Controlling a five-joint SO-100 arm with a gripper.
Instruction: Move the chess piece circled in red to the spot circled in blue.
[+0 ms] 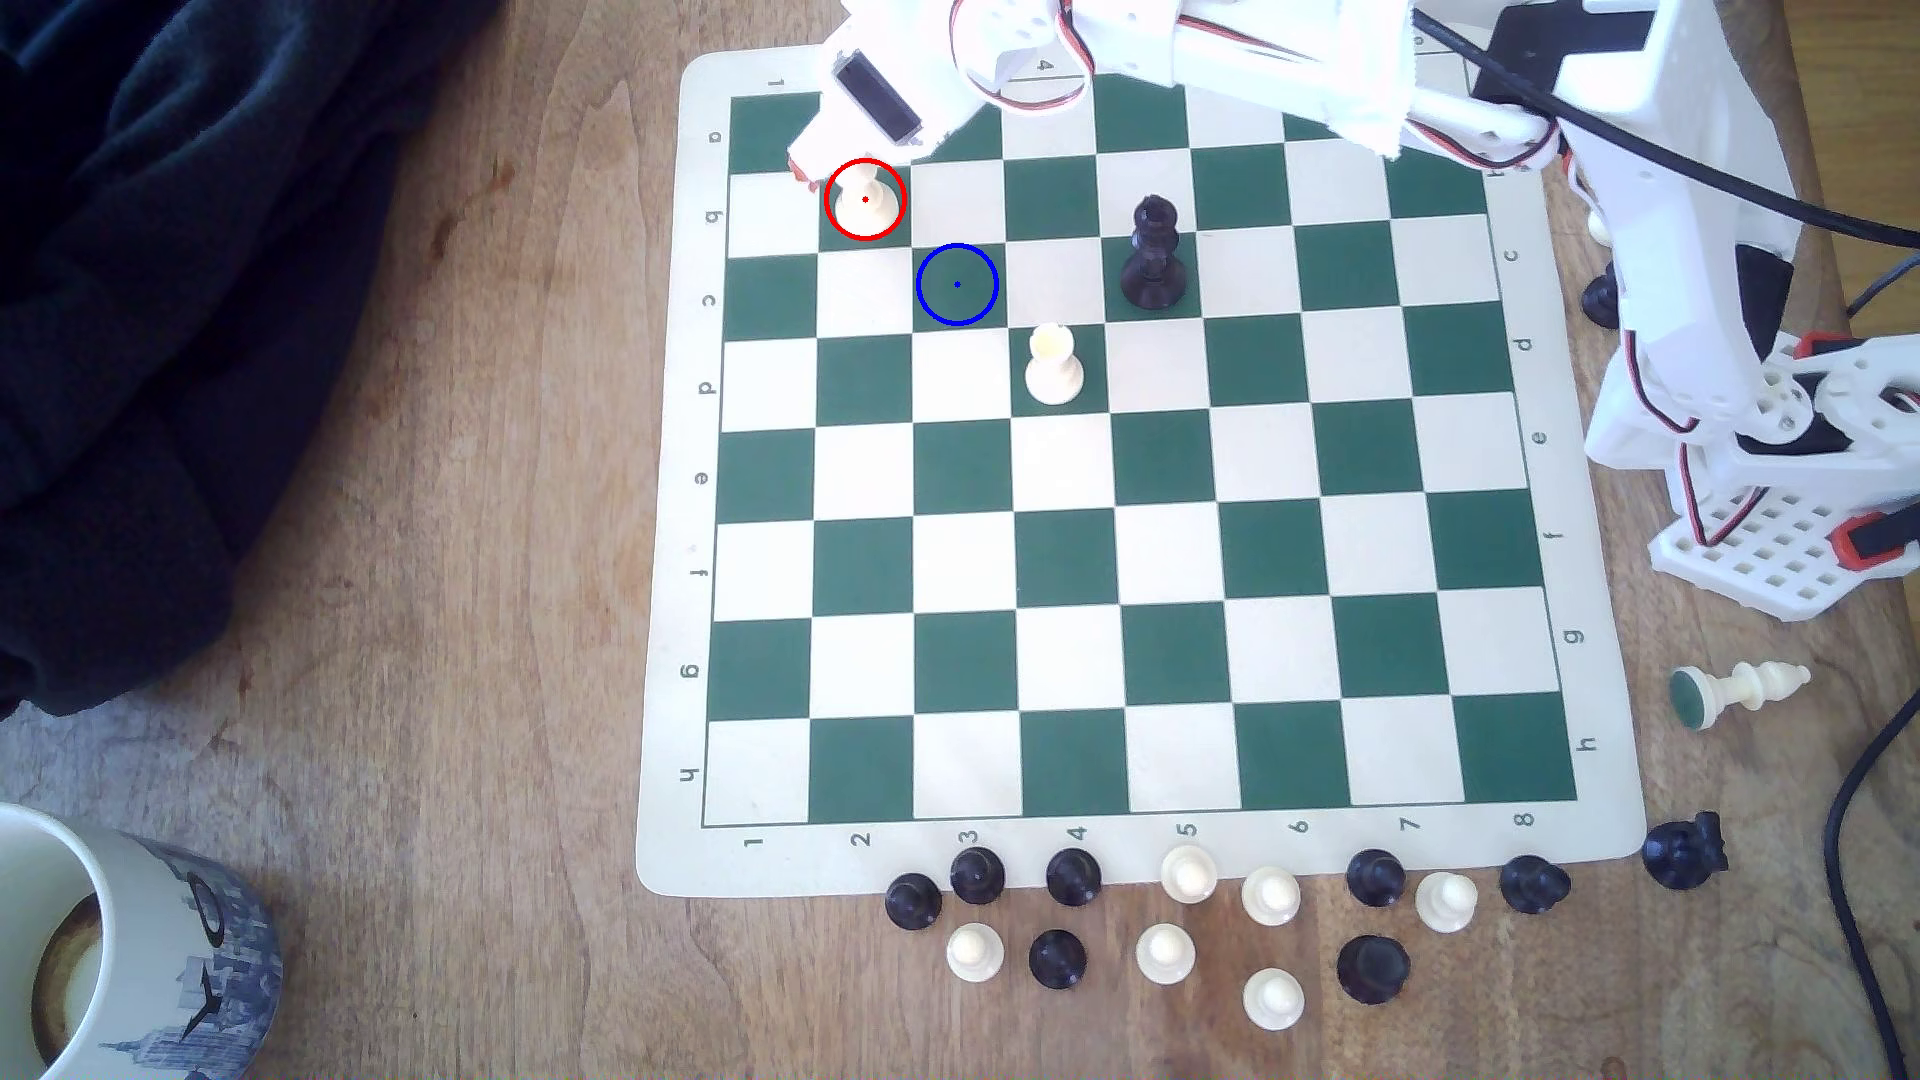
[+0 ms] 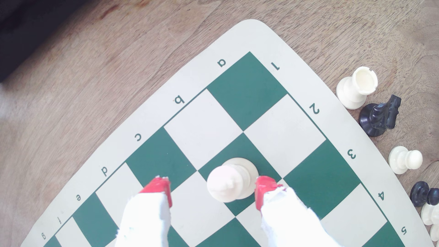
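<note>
My tool (image 2: 212,188): its 2 red-tipped fingers (image 2: 158,186) stand wide apart above the board, 1 on each side of the cream piece; the tip nearer the board's numbered edge sits just beside the piece's base, and I cannot tell whether it touches. The other tip is well apart from it.
My tool from outside (image 1: 821,171): it hangs over the far corner at the exterior view's left.
Chess piece circled in red (image 1: 865,199): upright on a dark green square in row b, column 2, inside the red ring. In the wrist view (image 2: 231,181) it stands between my fingers.
Spot circled in blue (image 1: 957,285): a bare green square, diagonally next to the red-ringed one, toward the exterior view's right and nearer the camera.
Board (image 1: 1143,644): a green and cream mat lying flat on the wooden desk (image 1: 416,519).
Shorter cream piece (image 1: 1054,363): upright, 1 square diagonally on from the blue spot.
Tall black piece (image 1: 1153,254): upright, 2 columns to the exterior view's right of the blue spot.
Spare pieces (image 1: 1164,935): black and cream ones off the board's near edge.
Fallen cream piece (image 1: 1740,691): on its side by the arm's base.
Mug (image 1: 125,955): near corner, exterior view's left.
</note>
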